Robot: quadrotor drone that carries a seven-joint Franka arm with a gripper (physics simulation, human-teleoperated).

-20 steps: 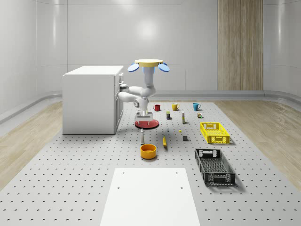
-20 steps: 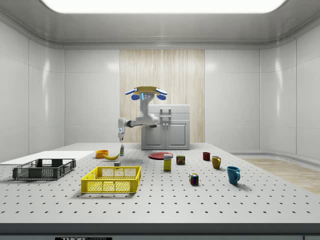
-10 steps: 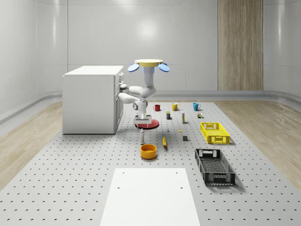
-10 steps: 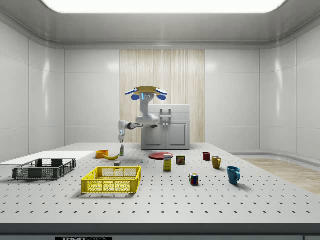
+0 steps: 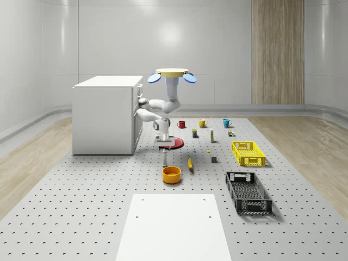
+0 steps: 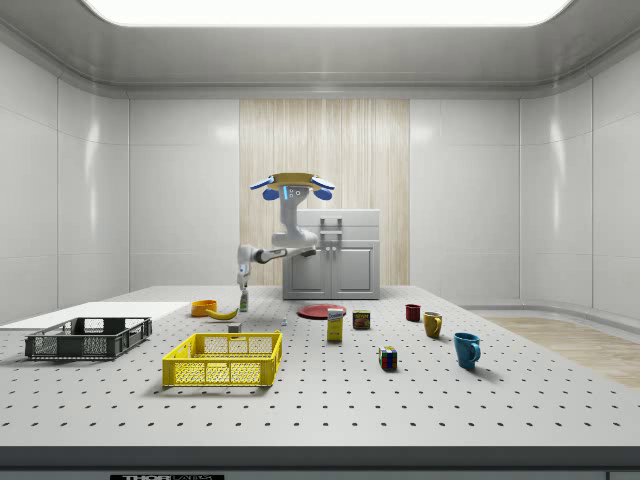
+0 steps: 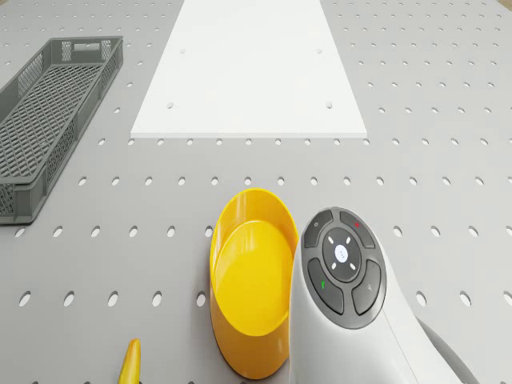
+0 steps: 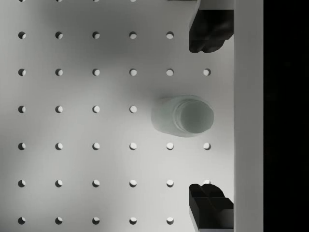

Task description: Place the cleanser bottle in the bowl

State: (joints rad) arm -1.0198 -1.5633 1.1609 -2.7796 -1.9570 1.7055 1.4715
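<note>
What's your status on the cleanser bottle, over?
Drone hovering above the table. Gripper open, straddling the cleanser bottle from above, no contact. Bottle upright on table, beside the bowl. Nothing blocking.

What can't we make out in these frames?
- Cleanser bottle label: wrist view looks straight down on its cap; too small in the whole-scene view.
- Hand height above the bottle: not readable.
- Banana: cut by the drone view's edge.
- Bowl: part behind the arm.
</note>
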